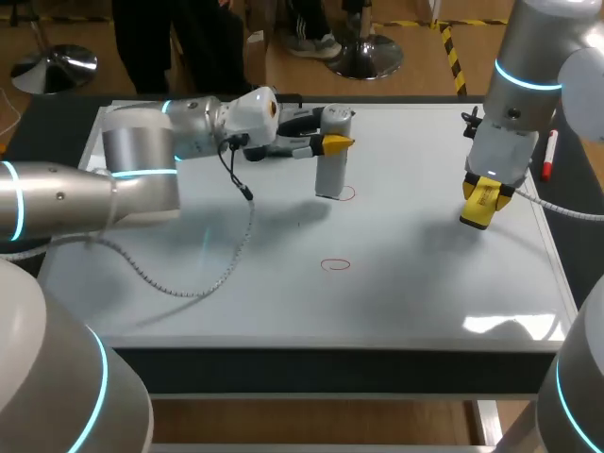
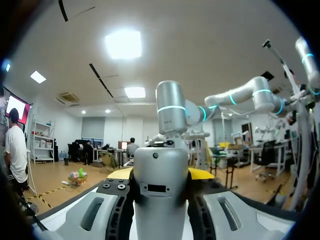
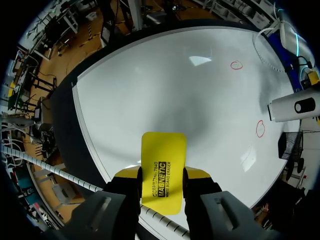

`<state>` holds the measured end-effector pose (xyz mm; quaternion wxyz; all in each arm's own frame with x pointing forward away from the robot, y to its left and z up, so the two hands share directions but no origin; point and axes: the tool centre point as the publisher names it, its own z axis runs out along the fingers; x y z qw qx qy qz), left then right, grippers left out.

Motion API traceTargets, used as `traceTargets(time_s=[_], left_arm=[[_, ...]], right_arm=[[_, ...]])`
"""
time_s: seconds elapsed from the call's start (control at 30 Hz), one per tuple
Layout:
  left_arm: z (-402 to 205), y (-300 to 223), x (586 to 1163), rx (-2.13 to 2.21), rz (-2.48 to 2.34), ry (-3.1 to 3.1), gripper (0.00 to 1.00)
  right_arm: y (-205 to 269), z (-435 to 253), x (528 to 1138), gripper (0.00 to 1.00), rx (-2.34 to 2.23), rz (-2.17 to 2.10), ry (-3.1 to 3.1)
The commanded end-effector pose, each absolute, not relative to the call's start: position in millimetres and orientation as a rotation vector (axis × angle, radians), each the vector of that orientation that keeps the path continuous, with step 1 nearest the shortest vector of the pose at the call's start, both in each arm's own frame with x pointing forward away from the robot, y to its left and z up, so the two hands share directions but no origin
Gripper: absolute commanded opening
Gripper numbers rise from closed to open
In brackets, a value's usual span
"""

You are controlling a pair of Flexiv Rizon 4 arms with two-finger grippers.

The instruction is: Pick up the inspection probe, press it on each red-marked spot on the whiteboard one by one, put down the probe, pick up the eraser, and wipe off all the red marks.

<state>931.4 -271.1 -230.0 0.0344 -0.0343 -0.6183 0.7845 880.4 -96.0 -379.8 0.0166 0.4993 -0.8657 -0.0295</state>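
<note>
The inspection probe (image 1: 332, 160), a grey-white cylinder, is held upright just above the whiteboard (image 1: 425, 283). Its foot is near a red ring (image 1: 345, 193). My left gripper (image 1: 332, 143) reaches in sideways and is shut on the probe's upper part. In the left wrist view the probe (image 2: 160, 192) fills the gap between the fingers. A second red ring (image 1: 335, 265) lies nearer the front. My right gripper (image 1: 483, 193) hangs over the board's right side, shut on the yellow eraser (image 1: 478, 205). The right wrist view shows the eraser (image 3: 162, 172), both rings (image 3: 236, 65) (image 3: 260, 128) and the probe (image 3: 295, 107).
A red marker (image 1: 548, 156) lies by the board's right edge, behind my right gripper. The left arm's cable (image 1: 203, 278) droops onto the board's left half. The board's dark front edge (image 1: 330, 363) runs across near me.
</note>
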Motion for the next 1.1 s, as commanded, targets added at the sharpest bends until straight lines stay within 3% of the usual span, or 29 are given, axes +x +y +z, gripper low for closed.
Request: traceTargets(time_s=[0.03,1.1], left_arm=[[-233.1,-281.7,938.7,-0.113,2.408,-1.89,0.0],[-262.3,-302.1,966.3,-0.03,2.421,-1.93,0.0]], right_arm=[[-96.3,-379.5,880.8,0.0,1.554,-0.087,-2.689],[-96.3,-379.5,880.8,0.0,1.554,-0.087,-2.689]])
